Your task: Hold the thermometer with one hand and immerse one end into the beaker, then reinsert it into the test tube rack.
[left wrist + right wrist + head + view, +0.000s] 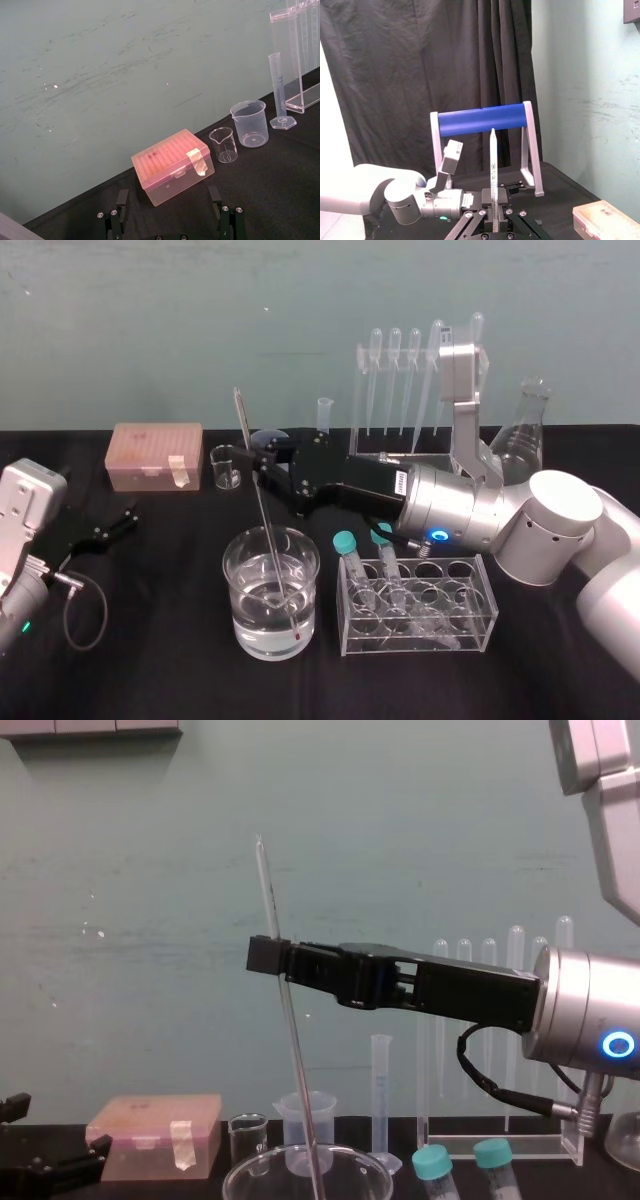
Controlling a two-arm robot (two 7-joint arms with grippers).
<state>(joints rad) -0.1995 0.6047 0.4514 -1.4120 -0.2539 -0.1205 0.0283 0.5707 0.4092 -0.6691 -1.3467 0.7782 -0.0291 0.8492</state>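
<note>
At the centre of a black-covered table [150, 660], the right gripper [262, 462] reaches in from the robot's right, its black fingers closed narrowly on the thermometer [271, 530] at a point above the middle of its length. The thermometer leans, with its top tipped toward the robot's left. Its lower end, with a red tip, sits inside the beaker [305, 610], under the clear liquid and close to the bottom. From the chest camera the thin rod [290, 1020] passes through the closed fingertips and down into the beaker's rim [240, 1170].

Behind the right arm, at the back of the table, stands a pipette rack [358, 400], with bulb-topped pipettes [394, 380] hanging through its top bar. Just right of the beaker is a low clear tube holder [470, 625] with two teal-capped tubes [345, 542].

At the table's left, well apart from the beaker, the left gripper [120, 520] sits low over the cloth, fingers [120, 212] spread wide and holding nothing. Beyond it are a pink box [172, 166], a tiny glass beaker [223, 145], a plastic spouted cup [249, 123] and a graduated cylinder [279, 90].
</note>
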